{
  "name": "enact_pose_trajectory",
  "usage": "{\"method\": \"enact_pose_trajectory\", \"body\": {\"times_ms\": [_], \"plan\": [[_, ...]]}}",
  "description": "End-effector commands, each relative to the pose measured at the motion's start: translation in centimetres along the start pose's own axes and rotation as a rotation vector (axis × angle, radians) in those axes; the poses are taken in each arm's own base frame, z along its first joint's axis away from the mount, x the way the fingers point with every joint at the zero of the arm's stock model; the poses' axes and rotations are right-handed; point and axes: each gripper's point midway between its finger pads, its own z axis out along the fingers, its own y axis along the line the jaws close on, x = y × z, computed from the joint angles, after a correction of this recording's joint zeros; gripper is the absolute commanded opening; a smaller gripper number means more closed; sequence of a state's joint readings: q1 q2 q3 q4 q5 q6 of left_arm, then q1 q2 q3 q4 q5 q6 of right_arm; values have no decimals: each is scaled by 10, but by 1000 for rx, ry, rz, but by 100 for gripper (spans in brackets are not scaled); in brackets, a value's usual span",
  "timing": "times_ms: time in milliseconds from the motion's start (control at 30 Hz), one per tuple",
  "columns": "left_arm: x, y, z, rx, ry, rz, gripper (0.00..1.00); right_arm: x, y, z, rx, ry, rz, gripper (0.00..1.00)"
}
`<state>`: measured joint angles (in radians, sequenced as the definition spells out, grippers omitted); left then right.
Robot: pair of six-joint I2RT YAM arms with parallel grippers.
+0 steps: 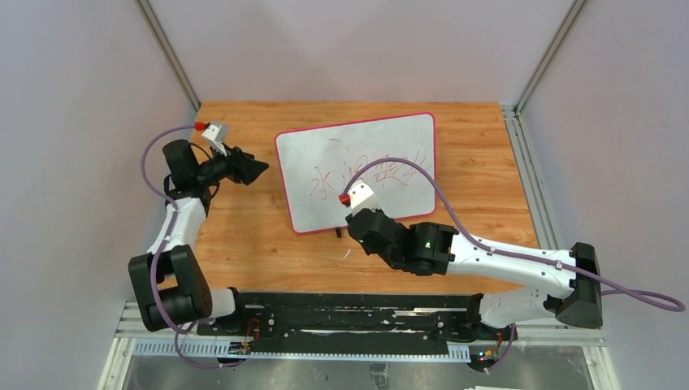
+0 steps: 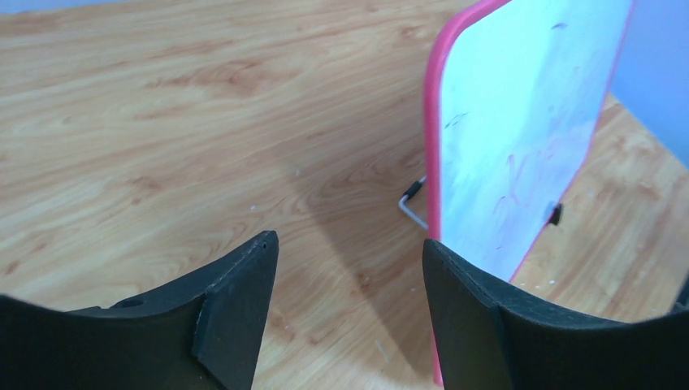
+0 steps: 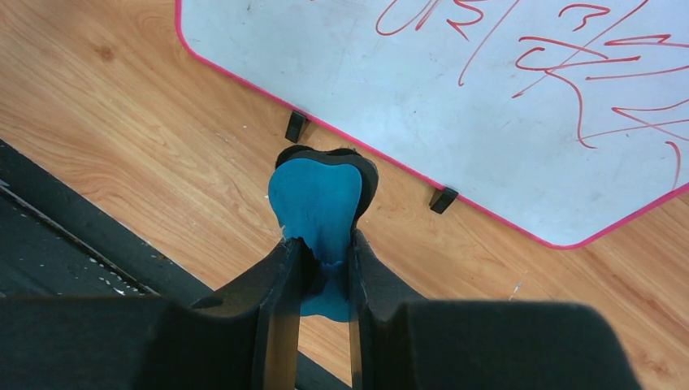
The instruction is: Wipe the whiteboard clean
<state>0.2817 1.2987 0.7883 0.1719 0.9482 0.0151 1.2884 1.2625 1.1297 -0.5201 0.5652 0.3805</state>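
Note:
The whiteboard (image 1: pixel 357 166) lies on the wooden table, white with a pink-red rim and red scribbles across its middle. It also shows in the right wrist view (image 3: pixel 455 97) and in the left wrist view (image 2: pixel 520 138). My right gripper (image 3: pixel 325 252) is shut on a small blue bow-shaped eraser (image 3: pixel 318 203) with a black underside. It holds the eraser just off the board's near edge, by the two black feet. In the top view the right gripper (image 1: pixel 357 223) sits at the board's near rim. My left gripper (image 1: pixel 258 169) is open and empty, just left of the board.
The wooden table (image 1: pixel 244 236) has a black rail (image 1: pixel 349 313) along its near edge. A thin metal stand wire (image 2: pixel 413 207) sticks out beside the board's rim. Grey walls close the back and sides.

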Motion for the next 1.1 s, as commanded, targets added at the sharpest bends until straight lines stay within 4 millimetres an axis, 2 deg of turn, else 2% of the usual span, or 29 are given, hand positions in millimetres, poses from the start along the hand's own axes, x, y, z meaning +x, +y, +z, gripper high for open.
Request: {"method": "enact_pose_trajectory", "body": {"times_ms": [0, 400, 667, 900, 1067], "plan": [[-20, -17, 5, 155, -30, -31, 69, 1, -14, -4, 57, -34, -23, 1], [-17, -15, 22, 310, 14, -99, 68, 9, -56, -25, 156, -79, 36, 1], [-19, -34, 37, 349, 28, -72, 67, 15, -61, -19, 179, -51, 37, 1], [-26, -42, 45, 373, 29, -62, 64, 20, -60, -12, 184, -28, 37, 1], [-26, -44, 50, 390, 36, -67, 57, 21, -64, -11, 195, -24, 45, 1]]}}
